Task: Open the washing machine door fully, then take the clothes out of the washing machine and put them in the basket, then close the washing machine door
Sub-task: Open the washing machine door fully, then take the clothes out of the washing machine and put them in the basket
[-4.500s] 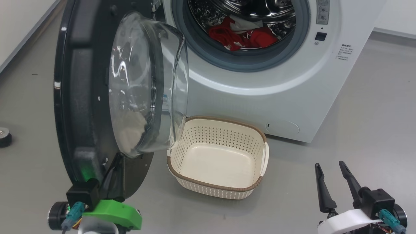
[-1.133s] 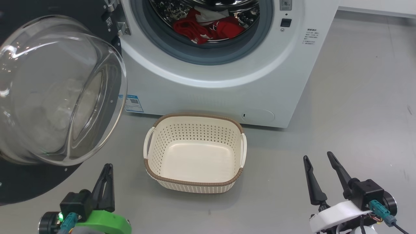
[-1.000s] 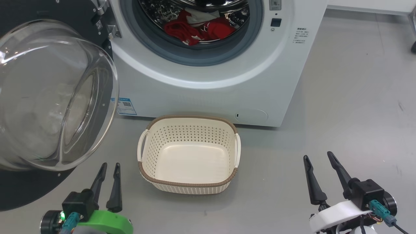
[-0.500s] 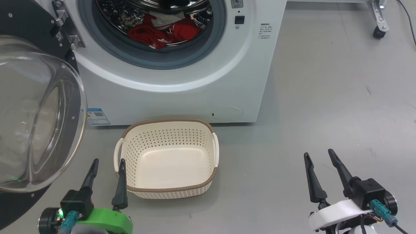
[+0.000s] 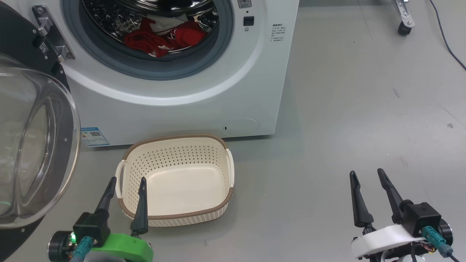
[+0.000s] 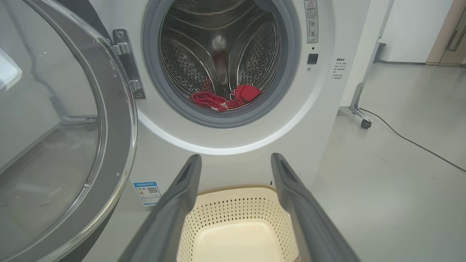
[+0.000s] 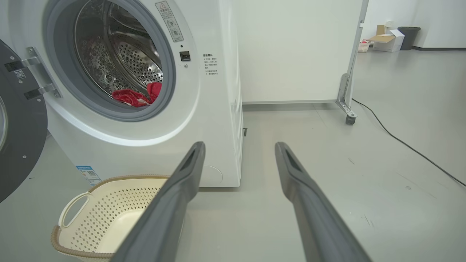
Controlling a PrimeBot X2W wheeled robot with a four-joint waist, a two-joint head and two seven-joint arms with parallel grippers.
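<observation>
We look down on a grey floor [image 5: 327, 145]. The white washer [image 5: 174, 109] fills the upper left of the frame. Its door [image 5: 22, 145] stands wide open at the far left edge, so we judge the opening step done.

The clothes [image 5: 160, 38], a red heap with a bit of white, lie low in the steel drum [image 5: 105, 18] at the top of the frame, behind the grey gasket [image 5: 145, 69]. None are out yet. The basket [image 5: 174, 156] sits on the floor just in front of the washer, lower centre-left, with nothing in it.

The left gripper [image 5: 127, 179] is at the lower left, fingers spread and holding nothing. Its tips overlap the basket's near left corner in the picture; we cannot tell if they touch it. The right gripper [image 5: 366, 171] is at the lower right, also spread and holding nothing, over bare floor well apart from the basket.

In the left wrist view the drum mouth sits straight ahead, above the parted fingers.

We judge the unloading step is only beginning. The next move calls for an arm to rise and reach forward through the mouth, over the gasket, then settle onto the heap and close on the fabric. The left arm looks better lined up, but it must keep clear of the door beside it.
</observation>
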